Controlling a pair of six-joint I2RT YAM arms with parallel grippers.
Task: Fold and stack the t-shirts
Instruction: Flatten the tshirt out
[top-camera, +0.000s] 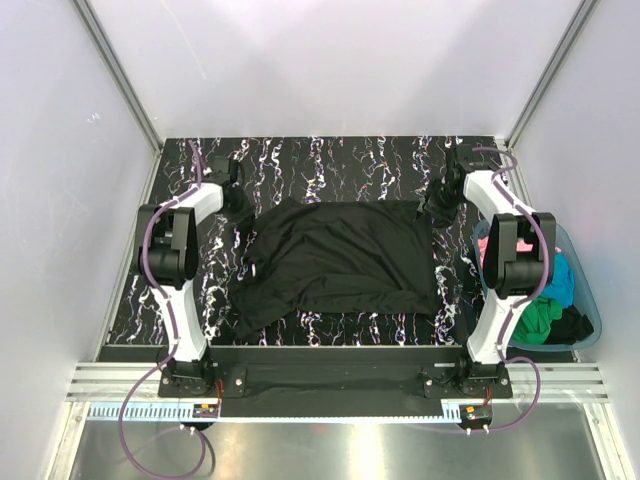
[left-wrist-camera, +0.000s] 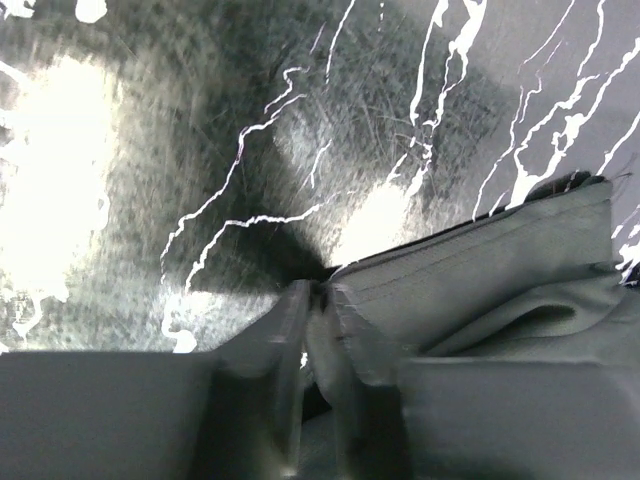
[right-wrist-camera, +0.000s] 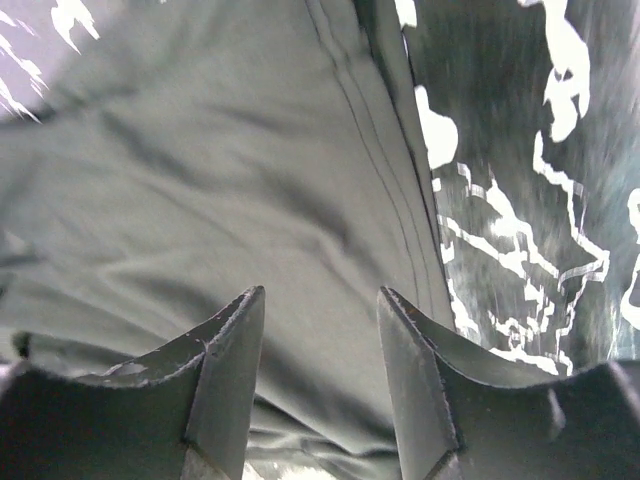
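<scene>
Overhead hides both grips. Wrist views show the left fingers (left-wrist-camera: 262, 372) pinching the black t-shirt (left-wrist-camera: 480, 285) hem, and the right fingers (right-wrist-camera: 228, 385) parted above it.

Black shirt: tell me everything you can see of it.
The black shirt lies spread but wrinkled in the middle of the table. It is soft matte cloth, with a flap jutting out at its near-left. A stitched hem runs along its edge. The left pincer pinches one far corner; the right pincer stands open over the other.
</scene>
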